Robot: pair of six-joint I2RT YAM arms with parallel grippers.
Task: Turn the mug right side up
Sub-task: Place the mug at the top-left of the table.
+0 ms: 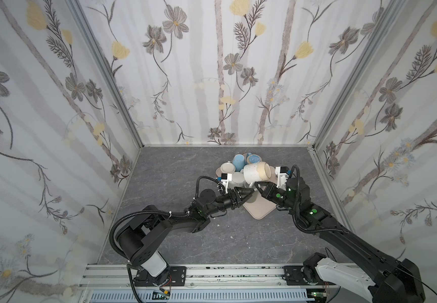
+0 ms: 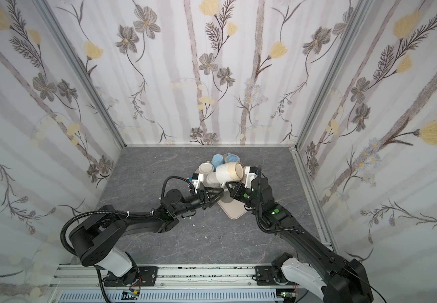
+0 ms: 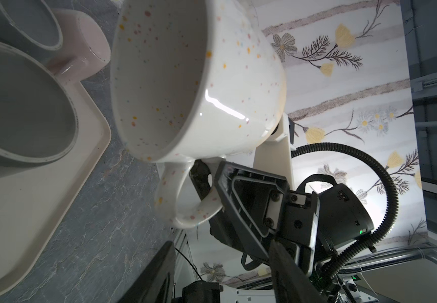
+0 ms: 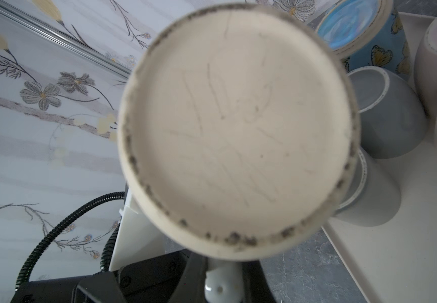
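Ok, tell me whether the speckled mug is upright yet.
Not yet: tipped on its side. The speckled mug hangs by its handle in the shut right end effector, base facing sideways in both top views.

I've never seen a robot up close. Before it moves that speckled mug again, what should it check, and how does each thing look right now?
1. Hold on the handle: right fingers are shut on it, ok.
2. Speckled mug off the tray: lifted, ok.
3. Mug upright: not ok, it lies sideways in the air.
4. Left fingers free to help: open and empty, ok.
5. Bare landing spot on the tray: near corner is bare, ok.
6. Whether the handle could slip when turned: cannot tell.
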